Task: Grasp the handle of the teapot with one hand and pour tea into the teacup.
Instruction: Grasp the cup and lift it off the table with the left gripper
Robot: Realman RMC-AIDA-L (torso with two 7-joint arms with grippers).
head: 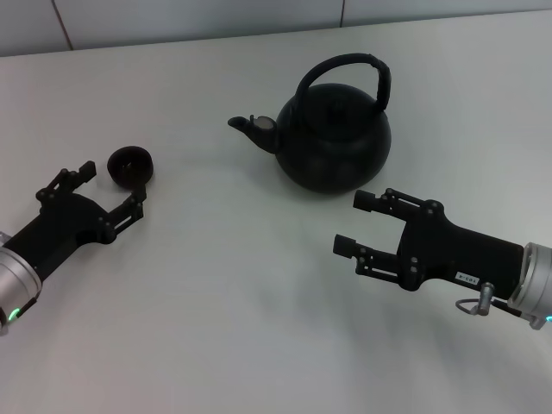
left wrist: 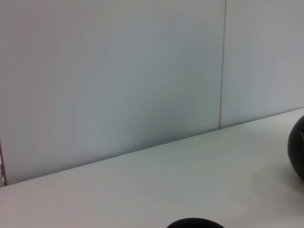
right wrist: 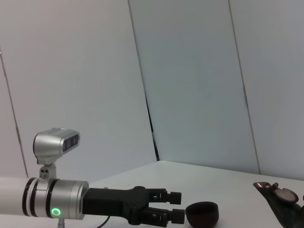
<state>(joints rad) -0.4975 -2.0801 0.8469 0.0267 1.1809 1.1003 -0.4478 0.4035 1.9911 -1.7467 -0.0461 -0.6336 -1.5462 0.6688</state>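
The matte black teapot [head: 332,129] stands upright at the middle back of the white table [head: 241,328], spout pointing left, arched handle up. Its spout shows in the right wrist view [right wrist: 280,197] and its side in the left wrist view [left wrist: 298,152]. The small black teacup [head: 130,164] sits to the left; it also shows in the right wrist view [right wrist: 202,213] and the left wrist view [left wrist: 194,222]. My left gripper [head: 112,183] is open, its fingertips just short of the cup; it also shows in the right wrist view [right wrist: 176,205]. My right gripper [head: 353,222] is open and empty, just in front of the teapot's base.
A pale panelled wall [left wrist: 118,85] runs along the table's far edge behind the teapot and the cup. The table surface stretches bare between the two arms and toward the front.
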